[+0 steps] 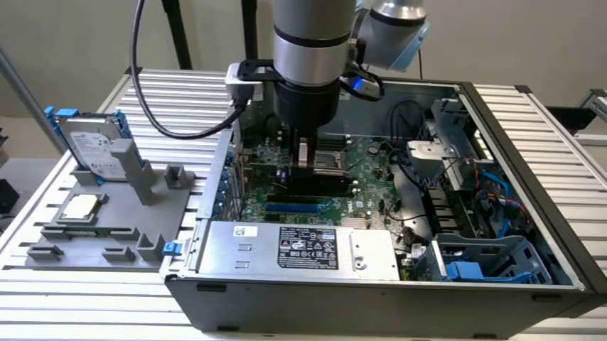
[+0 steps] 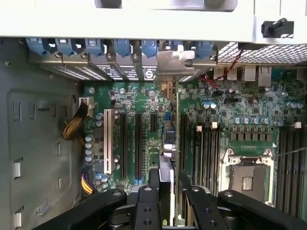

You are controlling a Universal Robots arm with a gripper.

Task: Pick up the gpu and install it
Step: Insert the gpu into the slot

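Gripper (image 2: 169,184) | clamps gpu (image 2: 174,115) (edge-on) | over motherboard (image 2: 240,110), inside computer case (image 1: 379,302)

Dull silvery metal bracket (image 2: 175,61) on gpu (image 2: 176,124)

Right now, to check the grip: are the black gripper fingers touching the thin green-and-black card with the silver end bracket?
Touching. The wrist view shows the gripper with fingers pressed on both faces of the edge-on gpu, no gap.

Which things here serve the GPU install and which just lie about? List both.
In the job: gpu, held in the tool; motherboard; computer case.
Lying about: hard drive; CPU chip; grey holder under them.
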